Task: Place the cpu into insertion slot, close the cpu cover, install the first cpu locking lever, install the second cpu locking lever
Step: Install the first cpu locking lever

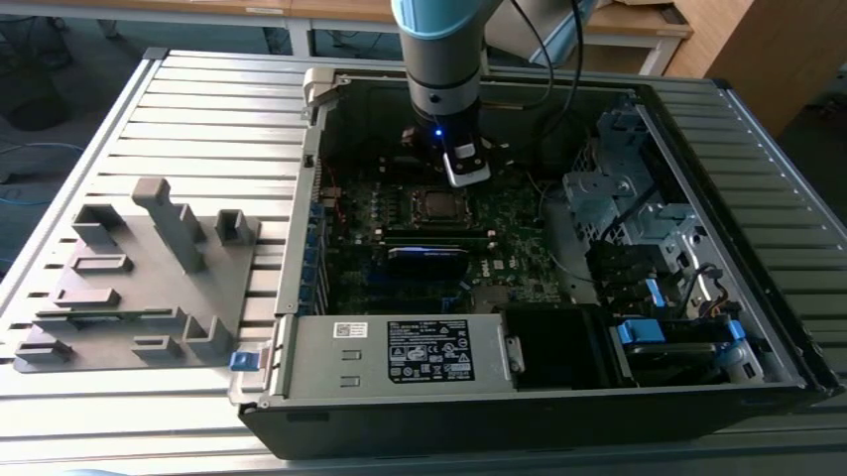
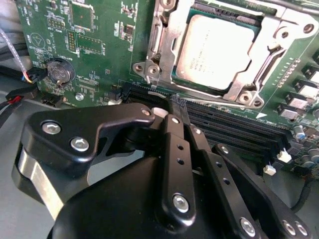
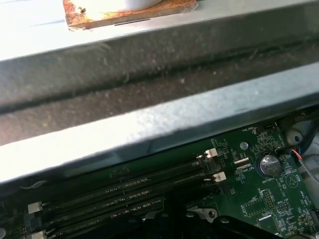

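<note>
Second wrist view: cpu [image 2: 217, 50] flat, top up, framed by cpu cover [image 2: 169, 45].

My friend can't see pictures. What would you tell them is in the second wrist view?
A grey cpu sits in place on a green circuit board, with the silver cpu cover lying flat around its edges. In front, the black gripper is shut on nothing, its tips beside the long black memory slots.
</note>
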